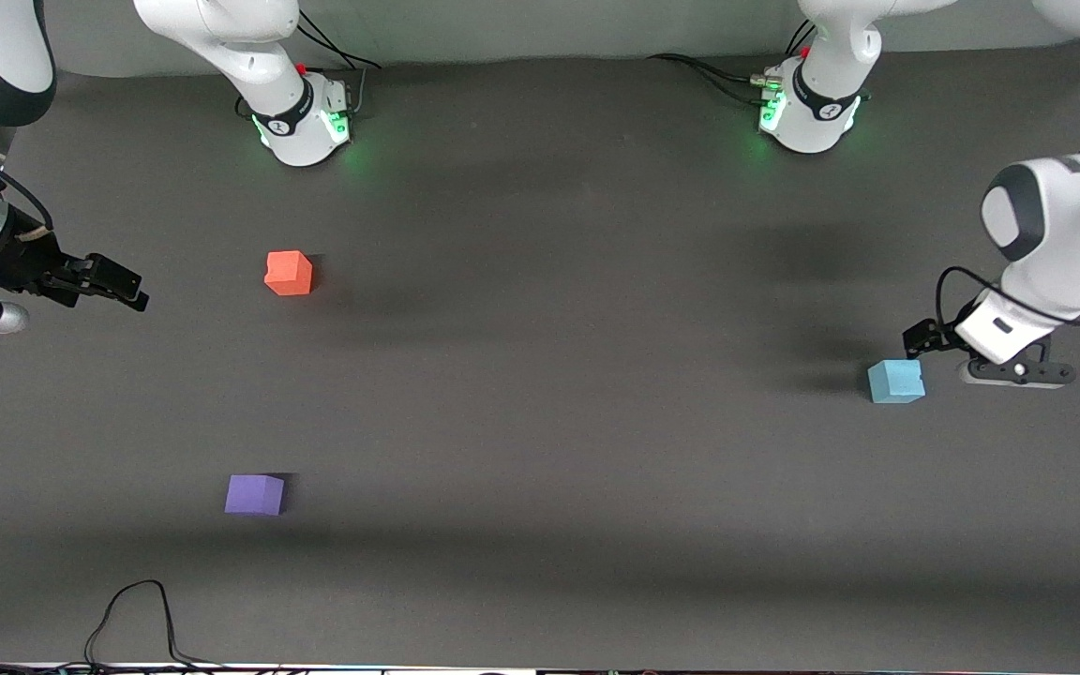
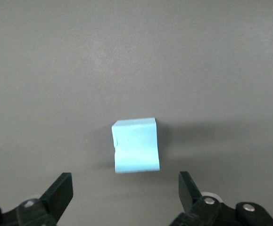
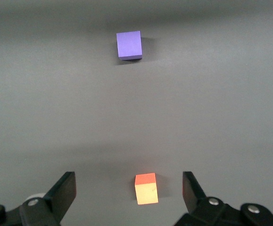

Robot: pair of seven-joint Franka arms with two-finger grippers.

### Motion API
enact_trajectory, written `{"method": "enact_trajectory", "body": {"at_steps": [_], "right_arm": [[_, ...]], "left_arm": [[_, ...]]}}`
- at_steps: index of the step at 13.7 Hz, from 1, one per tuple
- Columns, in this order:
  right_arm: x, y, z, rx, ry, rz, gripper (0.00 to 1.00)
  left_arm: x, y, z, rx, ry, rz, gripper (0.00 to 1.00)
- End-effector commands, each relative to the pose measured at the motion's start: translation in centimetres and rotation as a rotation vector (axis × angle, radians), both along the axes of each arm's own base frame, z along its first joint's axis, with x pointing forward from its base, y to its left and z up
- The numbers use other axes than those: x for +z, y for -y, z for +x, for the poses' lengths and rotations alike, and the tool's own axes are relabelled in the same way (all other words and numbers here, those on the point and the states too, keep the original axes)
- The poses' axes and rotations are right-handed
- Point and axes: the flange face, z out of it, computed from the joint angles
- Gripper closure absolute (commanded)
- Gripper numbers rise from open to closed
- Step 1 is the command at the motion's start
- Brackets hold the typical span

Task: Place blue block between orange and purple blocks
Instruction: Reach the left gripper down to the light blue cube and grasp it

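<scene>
Scene: I am a pair of robot arms at a dark grey counter [image 1: 540, 394] that carries three small cubes.
Blue block: the light blue block [image 1: 896, 382] sits flat on the counter at my left arm's end, well apart from the other two cubes.
Orange block: the orange block [image 1: 289, 273] sits toward my right arm's end of the counter.
Purple block: the purple block [image 1: 254, 494] lies nearer to the front camera than the orange one, with bare counter between the two.
Left gripper: my left gripper [image 2: 126, 188] hangs well above the blue block, its fingers [image 2: 61, 190] spread wider than the cube and holding nothing. In the left wrist view the blue block [image 2: 135, 151] lies ahead of the gap, not yet between the tips.
Right gripper: my right gripper [image 3: 129, 190] waits over its own end of the counter, fingers [image 3: 65, 190] wide open and empty, looking across the orange block [image 3: 146, 188] toward the purple block [image 3: 129, 44].
Handling: I judge the blue block light and matte, perhaps foam, with one face looking slightly creased, so it may give a little but should not slip.
Where to hold: I would close on two opposite flat side faces, squarely and about mid-height.
Risk: a skewed approach could nudge so light a cube aside.
</scene>
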Motion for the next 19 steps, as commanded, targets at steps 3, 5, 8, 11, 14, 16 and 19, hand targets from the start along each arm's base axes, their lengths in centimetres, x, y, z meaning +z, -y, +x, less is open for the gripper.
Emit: {"method": "enact_trajectory", "body": {"at_steps": [3, 5, 8, 11, 14, 16, 19], "right_arm": [[0.3, 0.0, 0.3, -0.005, -0.005, -0.011, 0.0], [0.3, 0.0, 0.3, -0.004, -0.005, -0.011, 0.0], [0.2, 0.0, 0.2, -0.005, -0.007, -0.011, 0.0], [0.2, 0.0, 0.2, -0.002, -0.007, -0.011, 0.0], [0.2, 0.0, 0.2, 0.001, -0.007, -0.011, 0.0], [0.2, 0.0, 0.2, 0.001, -0.007, -0.011, 0.0], [0.2, 0.2, 0.3, 0.004, -0.008, -0.011, 0.0]], "left_arm": [[-4.1, 0.6, 0.9, -0.04, 0.025, 0.012, 0.0], [-6.1, 1.5, 1.3, -0.059, 0.042, 0.013, 0.0], [-7.4, 1.0, 1.6, -0.089, 0.042, 0.016, 0.0], [-8.2, 0.6, 1.8, -0.085, 0.039, 0.016, 0.0], [-8.5, 0.5, 1.7, -0.083, 0.034, 0.016, 0.11], [-8.6, 0.5, 2.0, -0.079, 0.033, 0.014, 0.54], [-8.3, 0.3, 2.4, -0.076, 0.035, 0.014, 0.67]]}}
